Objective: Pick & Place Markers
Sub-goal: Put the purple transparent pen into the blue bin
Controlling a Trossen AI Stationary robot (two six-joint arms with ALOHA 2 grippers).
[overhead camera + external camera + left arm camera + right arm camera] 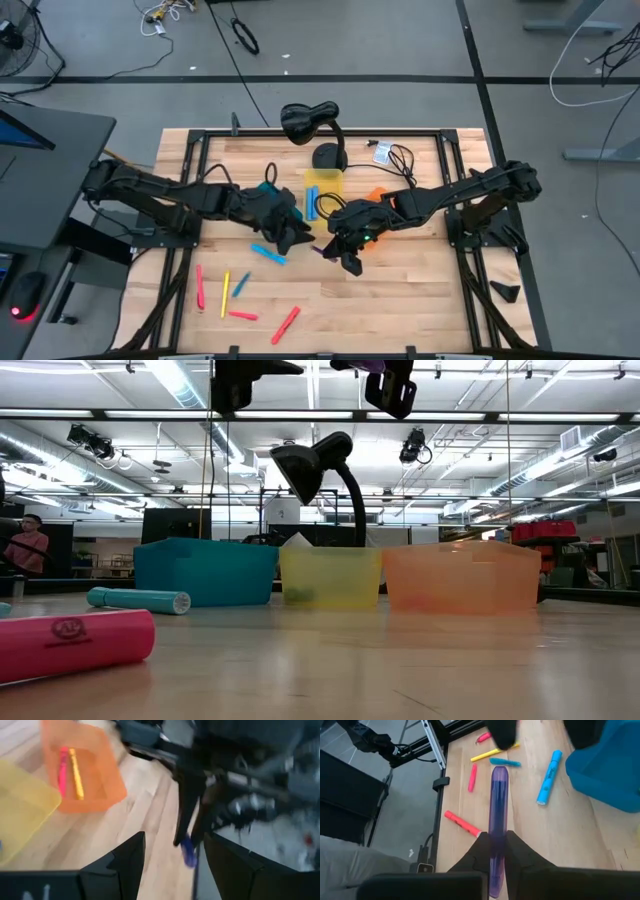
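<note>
My right gripper (497, 839) is shut on a purple marker (499, 795) and is raised near the table's middle (345, 245). It shows at the top of the low view (390, 390). My left gripper (174, 837) is open just to its left (285, 225), above the table, and holds nothing. A blue marker (268, 254) lies flat below them. Red, yellow and blue markers (225, 293) lie toward the near left. A pink marker (62, 770) and a yellow one (76, 775) lie in the orange bin (107, 790). My right gripper pinches the purple marker between its two fingers (482, 851), at a spot near its middle. The marker lies across the fingers, and an end (499, 775) sticks out on each side. It is lifted clear of the table.
A blue bin (205, 570), a yellow bin (330, 575) and the orange bin (460, 575) stand in a row toward the far edge, with a black desk lamp (310, 125) behind them. A pink marker (70, 645) and a teal one (140, 600) lie near the low camera.
</note>
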